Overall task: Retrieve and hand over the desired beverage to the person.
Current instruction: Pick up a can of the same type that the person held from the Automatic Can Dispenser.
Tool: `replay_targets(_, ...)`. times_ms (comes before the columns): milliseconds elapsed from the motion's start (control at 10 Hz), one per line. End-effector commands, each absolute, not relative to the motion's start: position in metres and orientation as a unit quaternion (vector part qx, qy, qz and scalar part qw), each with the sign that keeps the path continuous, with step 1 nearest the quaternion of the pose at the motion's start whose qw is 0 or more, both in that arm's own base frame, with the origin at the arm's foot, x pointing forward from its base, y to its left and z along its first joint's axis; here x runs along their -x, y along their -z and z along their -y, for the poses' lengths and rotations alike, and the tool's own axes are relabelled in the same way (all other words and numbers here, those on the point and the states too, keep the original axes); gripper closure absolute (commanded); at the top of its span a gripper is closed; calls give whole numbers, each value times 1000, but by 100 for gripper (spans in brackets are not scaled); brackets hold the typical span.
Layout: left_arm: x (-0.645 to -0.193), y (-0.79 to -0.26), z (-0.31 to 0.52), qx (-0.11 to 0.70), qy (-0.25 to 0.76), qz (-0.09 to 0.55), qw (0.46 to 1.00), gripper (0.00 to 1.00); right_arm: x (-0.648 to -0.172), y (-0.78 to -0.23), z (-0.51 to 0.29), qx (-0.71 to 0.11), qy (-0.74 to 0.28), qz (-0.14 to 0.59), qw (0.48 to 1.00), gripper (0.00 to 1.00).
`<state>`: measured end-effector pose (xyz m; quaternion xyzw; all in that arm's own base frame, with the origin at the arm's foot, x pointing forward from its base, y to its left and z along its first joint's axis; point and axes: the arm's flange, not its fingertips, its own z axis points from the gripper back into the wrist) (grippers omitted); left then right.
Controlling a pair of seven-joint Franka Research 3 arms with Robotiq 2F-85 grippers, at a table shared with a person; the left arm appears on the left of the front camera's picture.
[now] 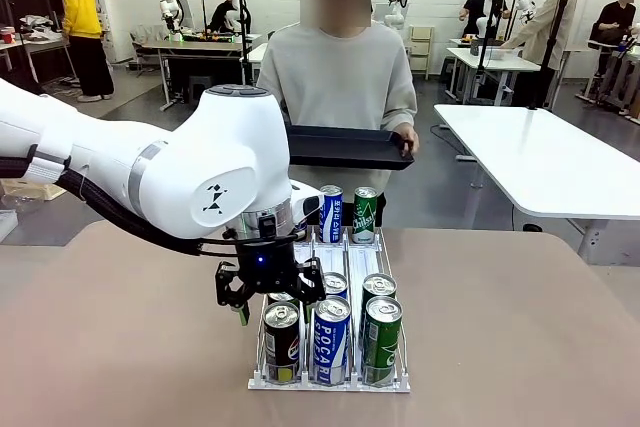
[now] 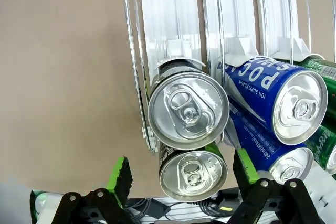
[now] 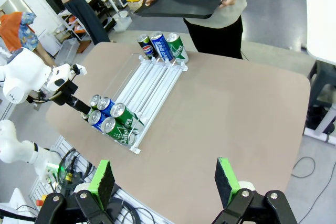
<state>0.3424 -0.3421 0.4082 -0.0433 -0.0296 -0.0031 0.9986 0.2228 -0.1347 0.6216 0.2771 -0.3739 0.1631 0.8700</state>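
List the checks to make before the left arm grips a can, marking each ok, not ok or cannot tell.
1. Left gripper jaws open: ok; they stand wide.
2. Front dark can between the pads: ok, going by the left wrist view.
3. Other pad clear of the neighbouring blue can: cannot tell; the gap looks tight.
4. This can is the one wanted: cannot tell.
5. Person's tray held ready at the far side: ok.
6. Right gripper away from the rack: ok; jaws open.

blue can, green can, black tray
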Motion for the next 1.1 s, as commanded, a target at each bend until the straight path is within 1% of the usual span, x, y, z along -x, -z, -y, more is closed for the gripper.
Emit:
replay_targets(0, -343, -408, 343, 53, 10, 27, 998, 0, -226, -621, 134, -285, -168, 378, 865, 0)
replay_targets(200, -344, -407, 344, 51, 11, 25, 998, 0, -226, -621, 134, -285, -168, 378, 865, 0)
replay_targets(300, -344, -406, 344, 49, 23, 28, 998, 18, -226, -621, 134, -285, -168, 378, 865, 0)
replay_targets(400, -343, -405, 345, 44, 23, 25, 998, 55, -226, -621, 134, -285, -168, 378, 865, 0)
replay_targets(500, -343, -405, 345, 44, 26, 24, 998, 74, -226, -621, 134, -285, -168, 378, 865, 0)
replay_targets(600, -343, -404, 345, 46, 27, 23, 998, 100, -226, -621, 134, -285, -168, 378, 865, 0)
replay_targets(800, -343, -403, 345, 54, 31, 14, 998, 100, -226, -621, 134, -285, -168, 378, 865, 0)
replay_targets(900, -343, -403, 345, 55, 31, 12, 998, 92, -226, -621, 134, -285, -168, 378, 865, 0)
replay_targets(1000, -343, -402, 345, 54, 33, 9, 998, 98, -226, -621, 134, -285, -168, 378, 865, 0)
